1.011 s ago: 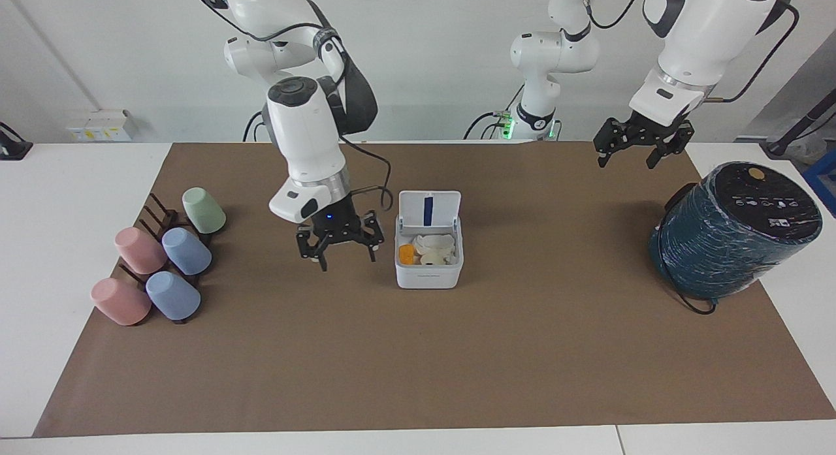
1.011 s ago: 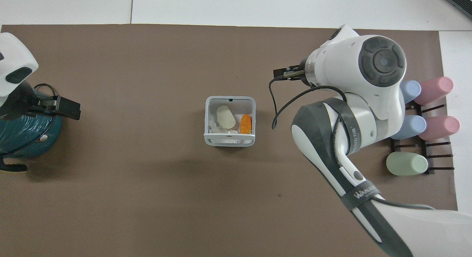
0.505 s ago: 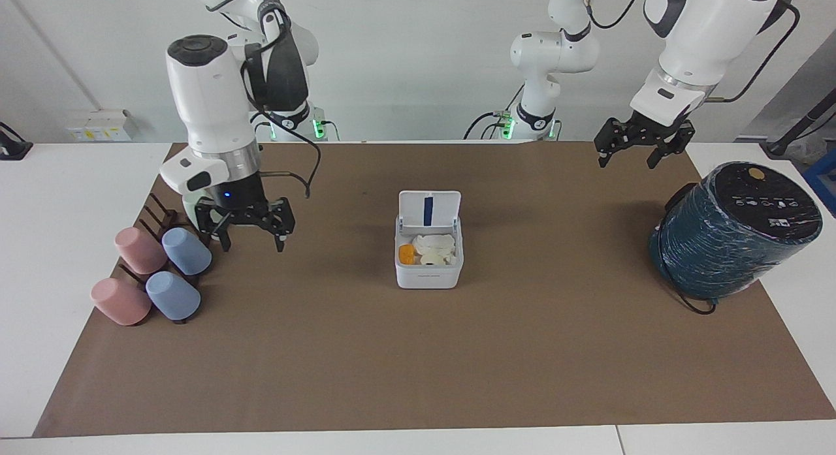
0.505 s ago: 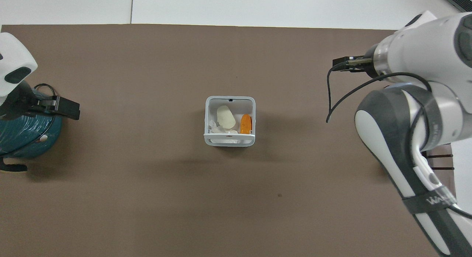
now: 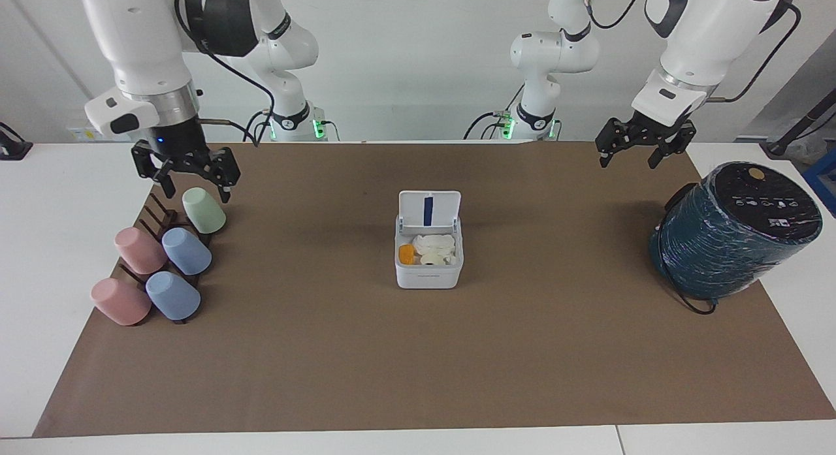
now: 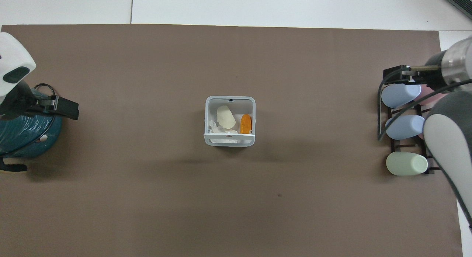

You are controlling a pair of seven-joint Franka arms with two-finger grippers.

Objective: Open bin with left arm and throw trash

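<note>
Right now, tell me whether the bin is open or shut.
Open. The bin has its lid standing upright on the robots' side, and the trash shows inside from above.

Partly hidden, cut off or unreadable

In overhead view: right tool (image 6: 402,73) mostly masked by its own arm, pink cups (image 6: 427,98) nearly covered by that arm, cylinder (image 6: 25,133) clipped at the edge and overlapped by left tool (image 6: 55,106). In facing view: tissue (image 5: 436,245) and lump (image 5: 432,259) hard to separate inside bin (image 5: 428,279); markings on cylinder top too small to read.
</note>
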